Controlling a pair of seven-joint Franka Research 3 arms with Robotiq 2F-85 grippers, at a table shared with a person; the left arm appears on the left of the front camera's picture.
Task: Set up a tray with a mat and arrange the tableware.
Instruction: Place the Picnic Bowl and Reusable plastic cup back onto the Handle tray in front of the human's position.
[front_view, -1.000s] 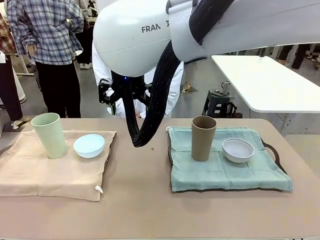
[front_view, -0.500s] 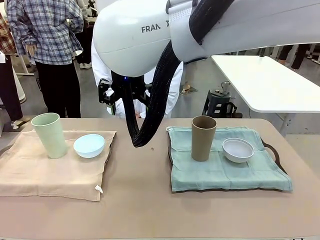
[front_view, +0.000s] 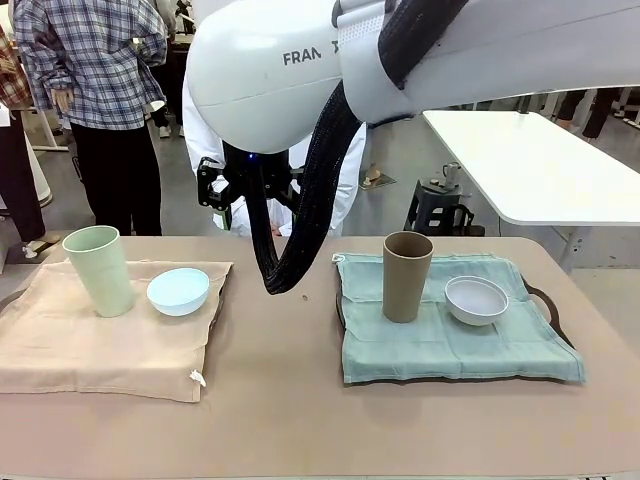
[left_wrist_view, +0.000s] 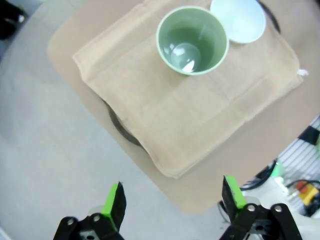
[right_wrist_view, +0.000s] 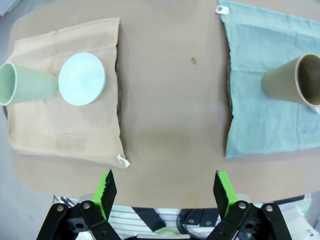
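On the left, a pale green cup (front_view: 100, 270) and a light blue bowl (front_view: 179, 291) stand on a tan mat (front_view: 100, 345) over a dark tray. On the right, a tan-brown cup (front_view: 406, 276) and a white bowl (front_view: 476, 300) sit on a teal mat (front_view: 450, 335) covering a dark tray (front_view: 545, 300). My left gripper (left_wrist_view: 172, 197) hangs open high above the tan mat (left_wrist_view: 180, 110), green cup (left_wrist_view: 192, 40) and blue bowl (left_wrist_view: 238, 20). My right gripper (right_wrist_view: 164, 187) is open high over the table's middle, with the blue bowl (right_wrist_view: 82, 79), green cup (right_wrist_view: 22, 84), brown cup (right_wrist_view: 292, 82) and teal mat (right_wrist_view: 260, 115) below.
A big white arm segment (front_view: 330, 70) with a black cable loop (front_view: 295, 220) fills the upper middle of the front view. A person in white stands behind it at the far edge. A white table (front_view: 540, 165) and a stool stand at the back right; a person in plaid stands back left.
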